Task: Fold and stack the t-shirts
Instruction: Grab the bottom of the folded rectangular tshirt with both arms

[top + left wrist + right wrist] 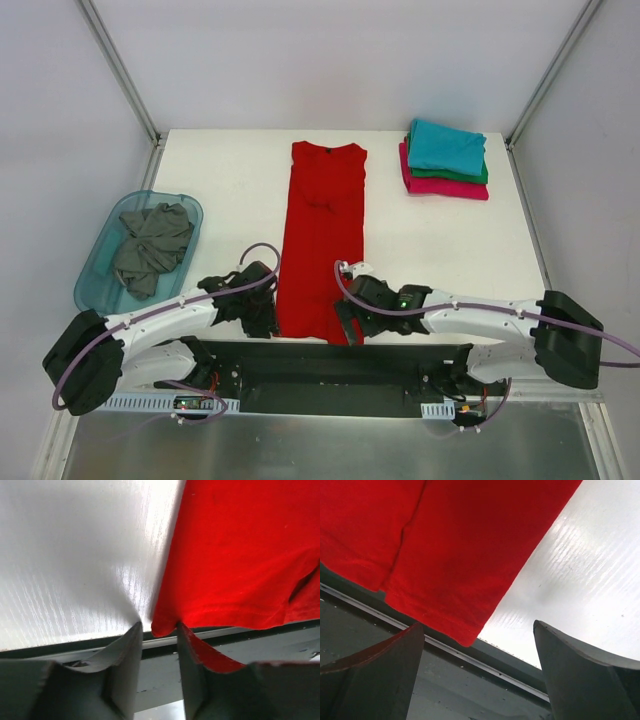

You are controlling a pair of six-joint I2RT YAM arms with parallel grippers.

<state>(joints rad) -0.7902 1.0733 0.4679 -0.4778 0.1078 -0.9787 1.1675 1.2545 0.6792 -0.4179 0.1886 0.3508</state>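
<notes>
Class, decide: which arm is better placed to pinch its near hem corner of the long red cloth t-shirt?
Left, probably. The left claw closely flanks the long red cloth t-shirt at its hem corner. The right claw gapes wide, its corner lying nearer one finger.

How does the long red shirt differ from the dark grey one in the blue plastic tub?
The red cloth shirt lies flat as a long strip on the white table; the grey shirt is crumpled inside the translucent blue tub. The left gripper and right gripper flank the red shirt's near hem; the grey shirt lies alone. Neither is stacked.
</notes>
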